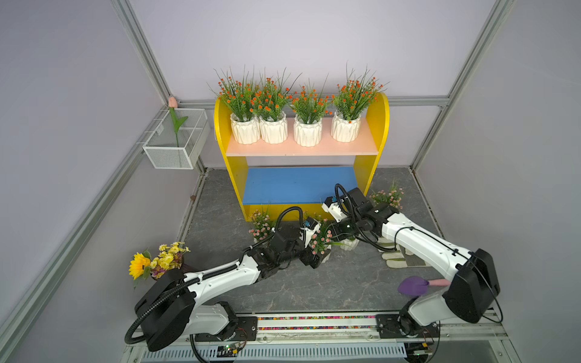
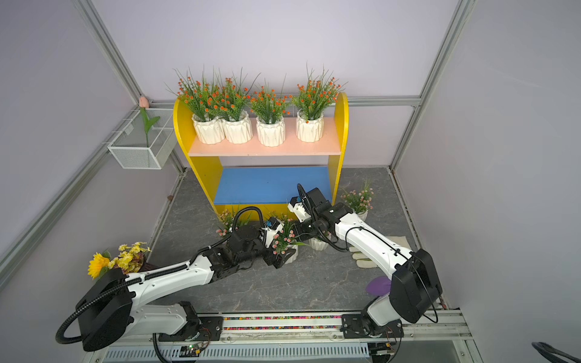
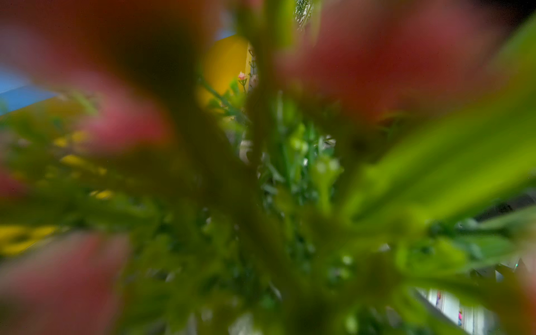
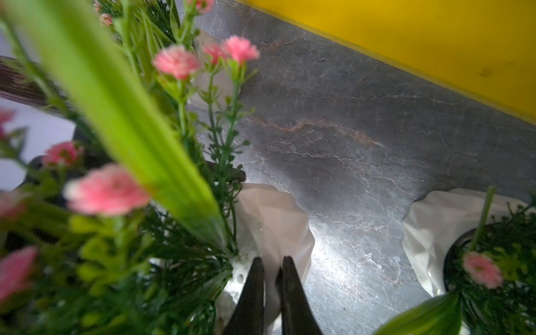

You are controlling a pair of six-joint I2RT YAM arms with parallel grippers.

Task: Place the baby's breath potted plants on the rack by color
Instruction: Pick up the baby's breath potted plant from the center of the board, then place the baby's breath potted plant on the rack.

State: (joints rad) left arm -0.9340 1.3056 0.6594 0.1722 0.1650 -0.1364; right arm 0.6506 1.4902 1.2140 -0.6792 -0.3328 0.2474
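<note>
1. Top views: a grey marbled tabletop (image 1: 314, 289) is enclosed by lilac walls (image 1: 298, 37). Four orange plants (image 1: 308, 103) are stood on the upper board of the rack (image 1: 221, 132); four pink plants (image 1: 388, 196) are on the tabletop by its foot.
2. Left wrist view: only blurred foliage (image 3: 319, 179) is shown; whether the left gripper (image 1: 316, 258) is grasping cannot be told.
3. Right wrist view: the rim of one white pot (image 4: 278, 220) is clamped by the right gripper (image 4: 272, 262).

Pot (image 4: 275, 220) white, faceted, matt; tabletop (image 4: 348, 145) grey stone-look w/ slight sheen; rack panel (image 4: 406, 43) smooth yellow.
</note>
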